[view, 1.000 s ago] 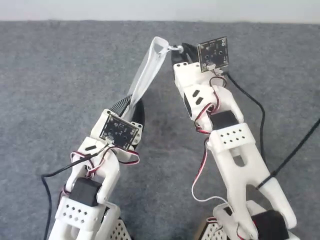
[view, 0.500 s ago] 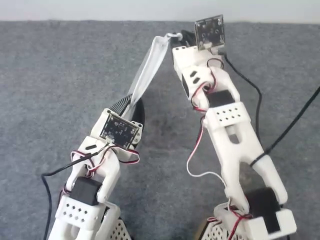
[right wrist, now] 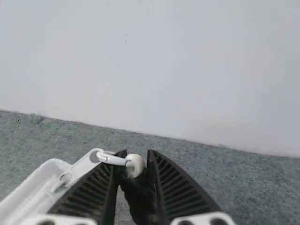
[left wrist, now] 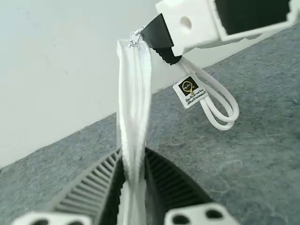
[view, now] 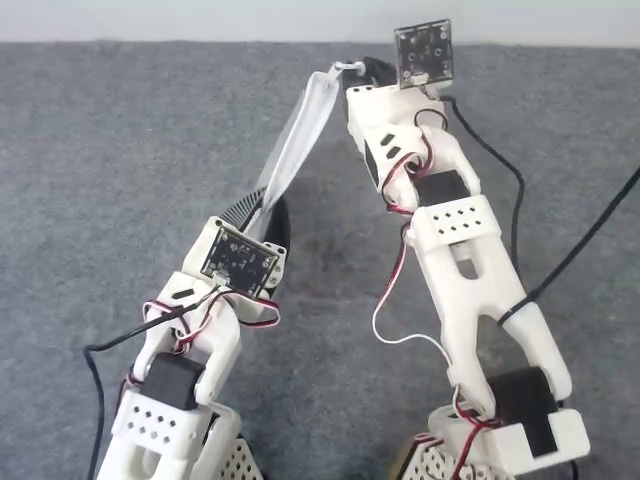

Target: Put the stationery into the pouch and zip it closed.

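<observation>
Since a second ago the right arm has stretched farther from its base and straightened, carrying the far end of the pouch (view: 300, 140) a little nearer the table's back edge, while the left arm has kept its place. The pouch is a pale, translucent strip held off the table, drawn taut and slanting between the two claws. Its near end is pinched in the left gripper (view: 264, 212), its far end hangs from the right gripper (view: 360, 76). In the left wrist view the pouch (left wrist: 133, 108) rises edge-on from between the ribbed jaws of the left gripper (left wrist: 133, 165), which stand narrow and clamp the fabric. At its top sits the metal zip pull (left wrist: 136, 35), touching the black tip of the right gripper (left wrist: 160, 38). That view also shows a white cord loop (left wrist: 216, 105) with a small white tag (left wrist: 190, 89) dangling below the right claw, which the overhead camera hides behind the arm. The right wrist view gives the closer look. The right gripper (right wrist: 134, 169) has its jaws drawn nearly together on the zip pull (right wrist: 115, 160), whose white rounded end lies between them, with the corner of the pouch (right wrist: 33, 197) beside. Under everything lies the grey, carpet-like table (view: 100, 150), and a plain white wall (right wrist: 150, 56) stands beyond.
</observation>
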You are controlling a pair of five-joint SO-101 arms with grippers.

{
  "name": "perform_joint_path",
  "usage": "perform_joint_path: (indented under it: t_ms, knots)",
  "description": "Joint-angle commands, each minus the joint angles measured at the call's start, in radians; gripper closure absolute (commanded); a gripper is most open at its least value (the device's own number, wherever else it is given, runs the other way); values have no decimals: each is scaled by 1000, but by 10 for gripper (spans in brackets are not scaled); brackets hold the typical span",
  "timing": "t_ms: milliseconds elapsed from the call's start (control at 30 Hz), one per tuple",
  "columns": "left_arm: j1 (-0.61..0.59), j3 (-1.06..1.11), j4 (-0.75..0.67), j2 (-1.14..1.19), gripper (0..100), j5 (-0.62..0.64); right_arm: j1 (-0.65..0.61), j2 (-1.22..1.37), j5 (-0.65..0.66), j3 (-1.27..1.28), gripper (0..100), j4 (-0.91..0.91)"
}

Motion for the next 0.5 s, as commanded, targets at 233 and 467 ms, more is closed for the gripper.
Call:
perform_joint_path:
  t_ms: [233,467]
  knots:
    - [-5,-7,48,-15,991,-8,182,24,-80,-66,991,7]
    - [-5,-7,48,-15,991,-11,228,24,-160,-84,991,58]
